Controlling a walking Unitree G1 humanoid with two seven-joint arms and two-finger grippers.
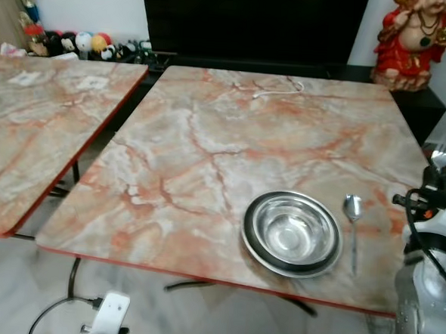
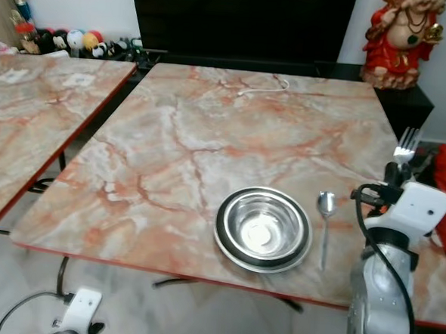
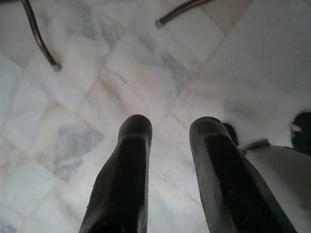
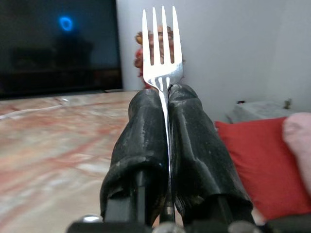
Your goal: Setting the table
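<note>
Your right gripper (image 4: 164, 104), fingers clamped on the fork (image 4: 161, 46), hovers off the bench's (image 1: 210, 136) right edge; left gripper (image 3: 167, 131) fingers apart, above floor.

My right arm (image 2: 381, 298) is a silver, mottled metal cylinder topped by a white plastic wrist housing (image 2: 421, 206) with rounded corners. A thick black cable loops from the housing's 9 o'clock side down along the silver shell toward 6 o'clock. The right gripper (image 4: 165, 104) has two long black fingers (image 4: 141, 145), rubbery and slightly scuffed, with a dull sheen, broad at the base and tapering to rounded tips. My left gripper (image 3: 167, 128) carries the same pair of matte black fingers, blunt-ended. Beside them at 4 o'clock sits a pale grey-white body part (image 3: 277, 174). My left arm's white housing (image 1: 108, 315) trails a thin black cable.
</note>
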